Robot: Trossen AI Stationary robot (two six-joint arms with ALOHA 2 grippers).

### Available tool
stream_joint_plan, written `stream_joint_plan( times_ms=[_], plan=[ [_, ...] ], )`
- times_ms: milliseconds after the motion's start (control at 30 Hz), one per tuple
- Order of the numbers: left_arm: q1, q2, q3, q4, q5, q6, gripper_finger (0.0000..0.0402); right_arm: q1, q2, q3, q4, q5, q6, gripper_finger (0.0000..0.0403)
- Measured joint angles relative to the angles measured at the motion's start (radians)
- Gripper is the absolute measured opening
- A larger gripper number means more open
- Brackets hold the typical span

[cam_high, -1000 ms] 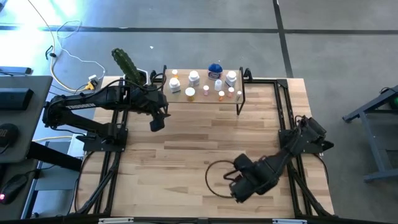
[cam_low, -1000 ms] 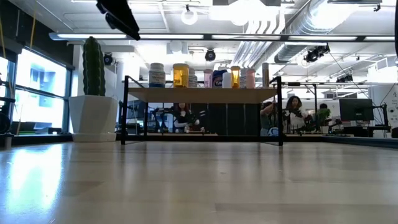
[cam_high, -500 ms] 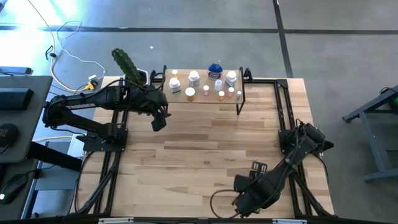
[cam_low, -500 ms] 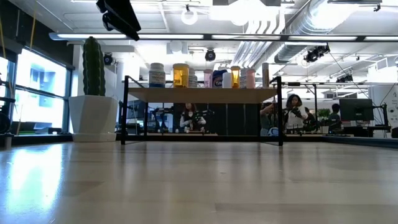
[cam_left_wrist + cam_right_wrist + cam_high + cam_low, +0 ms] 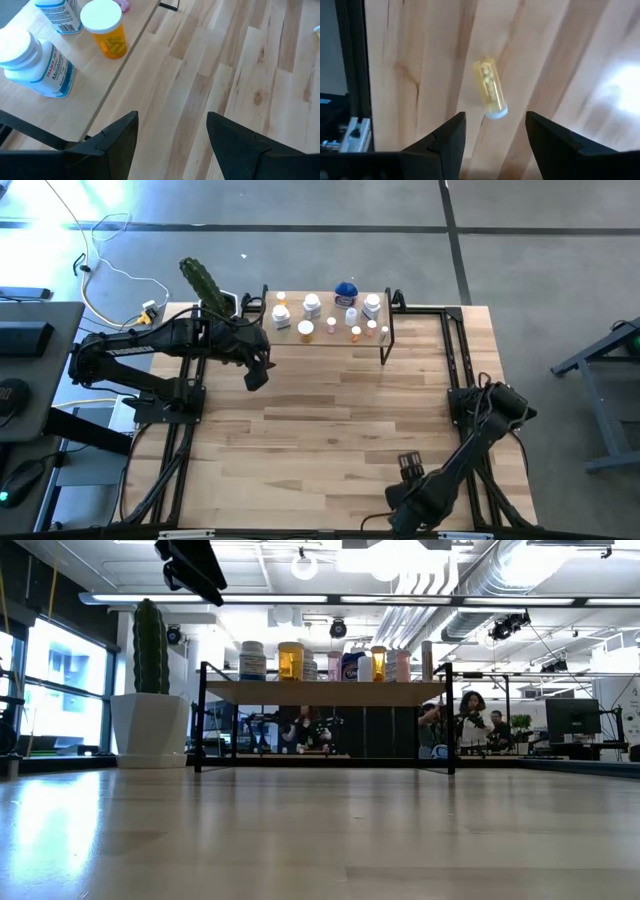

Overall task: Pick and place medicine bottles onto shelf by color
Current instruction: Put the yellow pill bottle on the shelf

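A small yellowish vial [image 5: 490,88], a clear cylinder with a white cap, lies on its side on the planked wooden desk [image 5: 330,410] just ahead of the right claw [image 5: 492,132], its dark fingers apart and empty. The left claw [image 5: 170,135], also apart, hovers beside the shelf [image 5: 330,332], smooth pale wood bearing the other bottles [image 5: 312,305]

Pale striped-grain wooden table [image 5: 240,75]. Translucent yellow cylindrical vial [image 5: 490,88], white-capped, lying on it. Orange pill bottle [image 5: 107,31] with white lid; white bottle [image 5: 35,62] with blue-and-red label.
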Motion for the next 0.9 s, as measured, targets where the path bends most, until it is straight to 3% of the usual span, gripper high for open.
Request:
stream_joint_plan(
  times_ms=[367,767,900],
  plan=[
    [0.000,0.000,0.000,0.000,0.000,-0.026,0.0225,-0.001,-0.002,-0.147,0.209,-0.009,-0.124,0.0197],
    [0.000,0.025,0.000,-0.002,0.001,-0.034,0.0225,-0.014,-0.001,-0.307,0.357,-0.060,-0.092,0.0195],
    [0.000,0.055,0.000,-0.004,0.005,-0.034,0.0225,-0.037,-0.001,-0.322,0.378,-0.090,-0.073,0.0168]
  ],
)
